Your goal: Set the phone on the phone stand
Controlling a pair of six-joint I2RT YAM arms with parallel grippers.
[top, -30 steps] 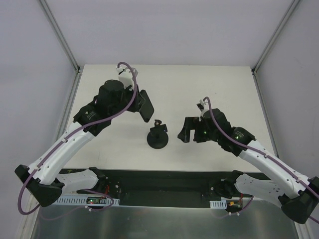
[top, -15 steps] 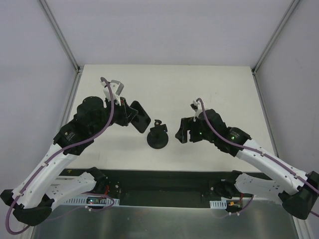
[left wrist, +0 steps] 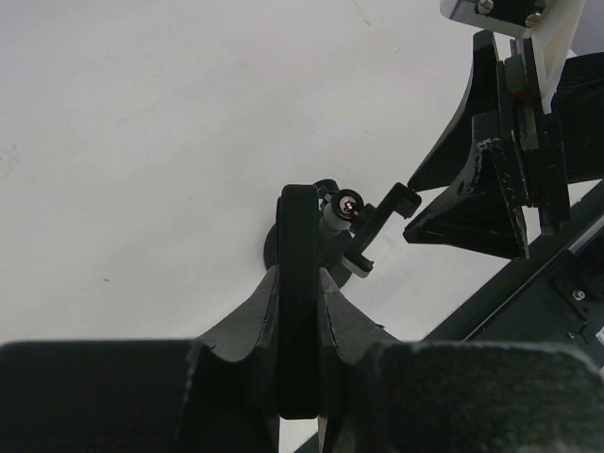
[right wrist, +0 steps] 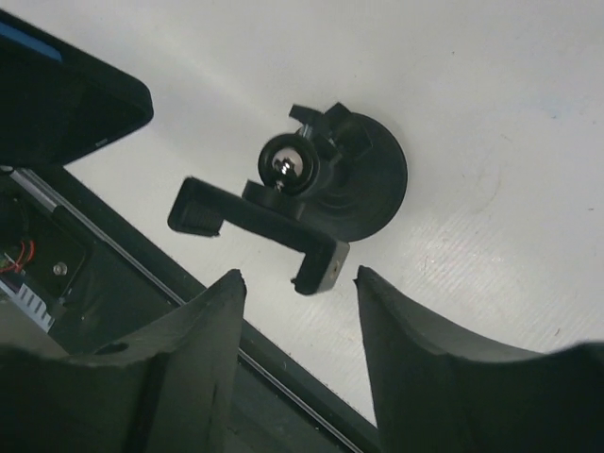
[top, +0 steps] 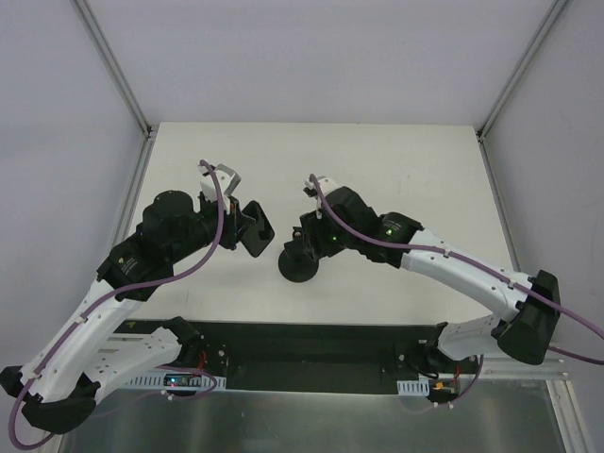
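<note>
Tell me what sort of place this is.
Probably a robotics lab test cell: a white table boxed in by metal posts and blank walls, two arms bolted at its near edge, a phone and stand as props.

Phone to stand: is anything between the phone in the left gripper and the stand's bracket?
Nothing visible lies between the phone and the phone stand. But the open right gripper hangs at the stand's bracket, its fingers either side of one end, crowding where the phone must go.
</note>
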